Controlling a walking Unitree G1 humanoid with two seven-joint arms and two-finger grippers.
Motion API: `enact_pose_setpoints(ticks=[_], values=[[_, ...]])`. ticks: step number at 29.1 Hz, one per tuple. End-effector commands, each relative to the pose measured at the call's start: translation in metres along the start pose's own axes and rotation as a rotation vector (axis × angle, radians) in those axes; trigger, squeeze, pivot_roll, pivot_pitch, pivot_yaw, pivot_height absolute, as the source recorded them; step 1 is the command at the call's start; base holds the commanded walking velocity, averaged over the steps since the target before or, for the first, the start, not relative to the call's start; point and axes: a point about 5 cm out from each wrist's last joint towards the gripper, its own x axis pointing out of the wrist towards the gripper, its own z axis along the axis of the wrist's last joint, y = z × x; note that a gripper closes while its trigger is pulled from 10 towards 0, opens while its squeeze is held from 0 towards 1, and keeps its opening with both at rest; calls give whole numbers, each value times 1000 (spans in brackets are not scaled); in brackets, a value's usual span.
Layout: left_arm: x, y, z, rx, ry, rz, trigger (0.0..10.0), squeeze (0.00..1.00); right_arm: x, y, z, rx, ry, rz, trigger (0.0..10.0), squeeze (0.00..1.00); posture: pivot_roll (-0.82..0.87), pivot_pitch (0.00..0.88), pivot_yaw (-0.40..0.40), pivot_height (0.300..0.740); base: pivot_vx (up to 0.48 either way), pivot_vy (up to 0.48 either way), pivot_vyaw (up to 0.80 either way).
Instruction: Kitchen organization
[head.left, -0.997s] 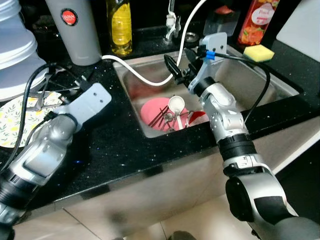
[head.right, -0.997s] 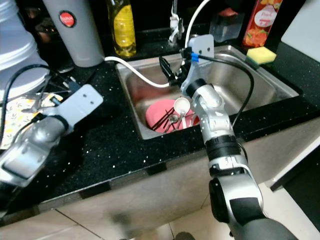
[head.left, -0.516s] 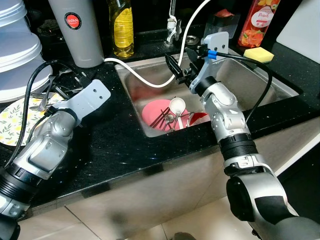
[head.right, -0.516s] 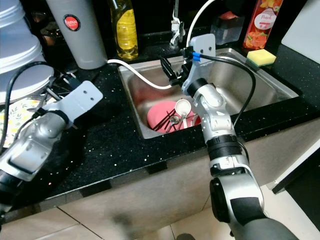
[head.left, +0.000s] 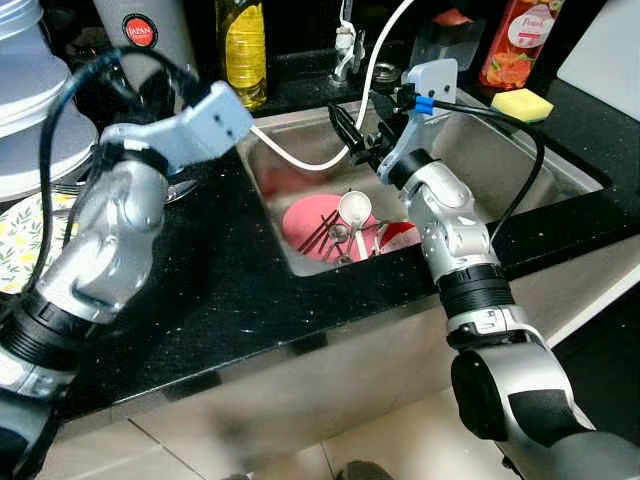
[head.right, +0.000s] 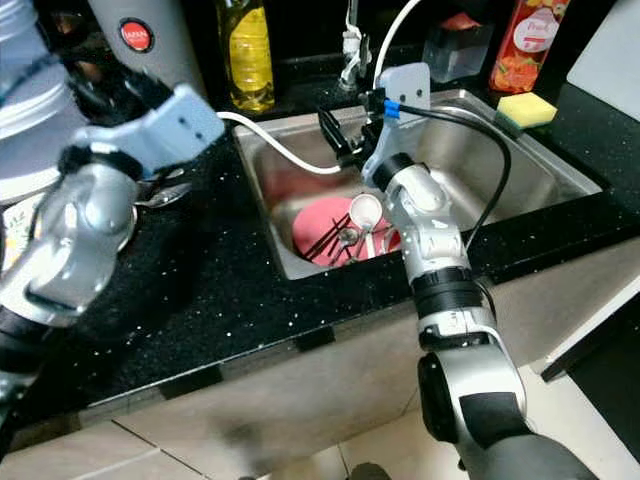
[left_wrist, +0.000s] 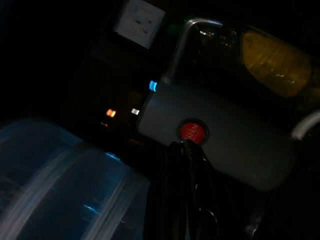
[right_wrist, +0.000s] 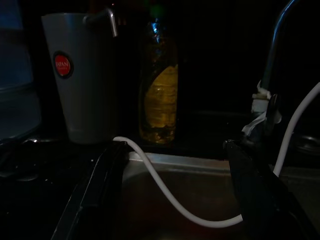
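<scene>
Down in the steel sink (head.left: 520, 165), a pink plate (head.left: 305, 215) lies flat with a white ladle (head.left: 353, 208) and several dark utensils (head.left: 322, 230) resting on it. The right gripper (head.left: 362, 128) hangs above the sink's back edge, over the plate; in the right wrist view its two black fingers (right_wrist: 90, 192) stand wide apart with nothing between them. A white hose (head.left: 300, 160) curves from the tap across the basin just beneath those fingers. The left gripper (left_wrist: 192, 165) is raised over the black desk (head.left: 220, 290), pointing at the grey canister (head.left: 145, 25) with a red round label; its fingers appear pressed close together in the dark left wrist view, holding nothing that can be made out. A yellow oil bottle (head.left: 243, 50) stands just beside the canister. A yellow sponge (head.left: 519, 102) sits on the desk at the sink's right corner, near a red bottle (head.left: 517, 40). White stacked containers (head.left: 35, 110) stand at the far left.
</scene>
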Motion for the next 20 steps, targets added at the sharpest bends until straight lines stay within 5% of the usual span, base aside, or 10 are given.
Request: enact_pose_setpoints(ticks=[1,2,3,4,14,20], values=[[-6,-9,-5,-82,48,-94,10000,0,2,2,5,11,-16,10,10000,0,39,13,-15,740,0,0,0],[-8,-13,-8,-113,75,-127,10000,227,2,2,5,11,-16,10,10000,0,39,14,-14,740,0,0,0],[-9,-15,-10,-131,93,-147,10000,227,2,1,5,11,-16,10,10000,0,39,14,-14,740,0,0,0],[-13,-19,-13,-142,118,-191,10000,1000,2,1,5,11,-15,9,10000,0,41,14,-15,740,0,0,0],[-24,-44,-17,-281,206,-406,10000,1000,2,3,3,15,-9,17,10000,0,44,15,-19,740,0,0,0],[-22,-55,-25,-277,256,-493,10000,1000,3,3,4,15,-10,19,10000,0,45,16,-23,740,0,0,0]])
